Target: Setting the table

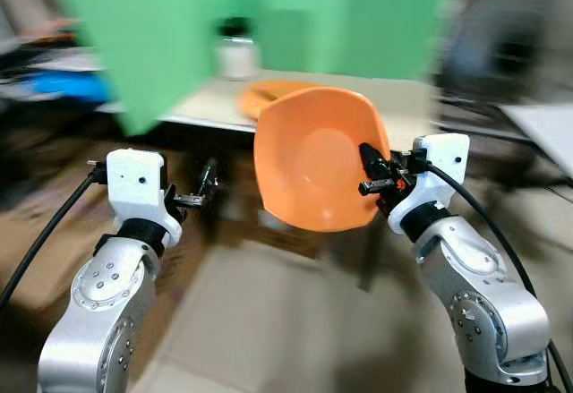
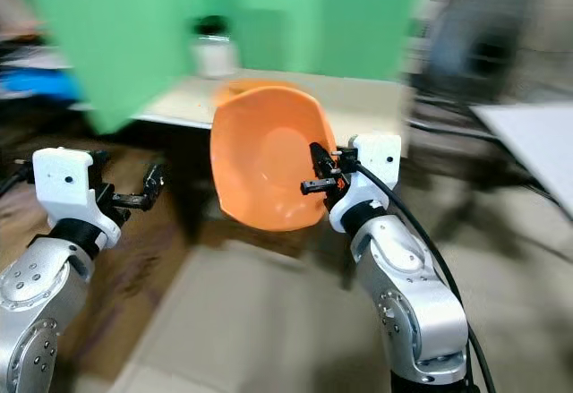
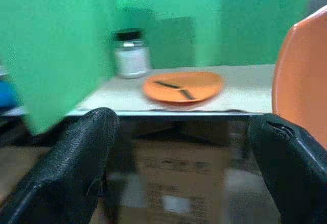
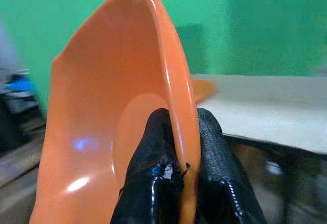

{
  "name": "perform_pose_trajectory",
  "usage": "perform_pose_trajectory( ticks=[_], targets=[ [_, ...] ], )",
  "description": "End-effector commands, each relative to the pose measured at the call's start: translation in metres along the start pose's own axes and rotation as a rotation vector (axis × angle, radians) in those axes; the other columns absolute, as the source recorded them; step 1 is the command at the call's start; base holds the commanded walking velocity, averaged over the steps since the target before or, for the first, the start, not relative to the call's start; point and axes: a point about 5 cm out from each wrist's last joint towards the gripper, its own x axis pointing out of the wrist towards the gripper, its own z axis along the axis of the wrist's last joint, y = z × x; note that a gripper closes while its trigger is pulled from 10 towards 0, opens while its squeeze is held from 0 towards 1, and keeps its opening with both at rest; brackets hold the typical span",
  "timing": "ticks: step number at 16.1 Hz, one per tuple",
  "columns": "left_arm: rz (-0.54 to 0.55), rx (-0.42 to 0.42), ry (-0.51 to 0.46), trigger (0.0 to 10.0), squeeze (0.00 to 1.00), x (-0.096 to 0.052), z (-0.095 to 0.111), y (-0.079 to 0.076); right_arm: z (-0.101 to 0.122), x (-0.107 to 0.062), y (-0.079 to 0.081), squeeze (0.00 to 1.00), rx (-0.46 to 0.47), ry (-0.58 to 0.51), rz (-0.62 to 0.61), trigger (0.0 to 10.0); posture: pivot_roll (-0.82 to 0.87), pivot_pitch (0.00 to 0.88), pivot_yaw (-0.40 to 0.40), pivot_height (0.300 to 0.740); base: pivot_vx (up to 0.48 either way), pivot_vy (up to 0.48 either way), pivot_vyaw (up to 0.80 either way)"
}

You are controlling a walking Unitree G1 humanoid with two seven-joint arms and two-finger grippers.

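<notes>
One bowl [image 1: 318,160] in transit, table [image 1: 407,102] ahead
Right gripper [image 4: 176,155] pinches rim so bowl rides tilted on edge w/o slipping; left gripper [image 1: 204,192] wide, empty (free for plate [image 3: 183,85])

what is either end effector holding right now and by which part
The right end effector pinches the orange bowl by its rim, bowl tilted on edge. The left end effector is open, holding nothing.

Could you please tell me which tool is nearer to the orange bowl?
Right. The right tool is shut on the orange bowl, pinching its rim; the left tool is open, apart from the bowl on its left.
</notes>
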Motion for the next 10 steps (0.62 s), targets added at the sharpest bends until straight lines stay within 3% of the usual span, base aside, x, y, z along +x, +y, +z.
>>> perform_pose_trajectory(
  ticks=[1, 10],
  targets=[
    [0.028, 0.016, -0.012, 10.0, 0.0, 0.0023, 0.0023, 0.0029, 0.0097, 0.0017, 0.0029, 0.0, -0.01, -0.036, 0.012, 10.0, -0.05, 0.0, 0.063, 0.74, 0.0, 0.0, -0.8],
    [0.079, -0.011, -0.009, 10.0, 0.0, -0.0024, -0.0045, 0.0078, 0.008, 0.0017, -0.0022, 0.0, -0.075, 0.003, -0.024, 10.0, -0.05, 0.0, 0.037, 0.74, 0.0, 0.0, -0.8]
  ],
)
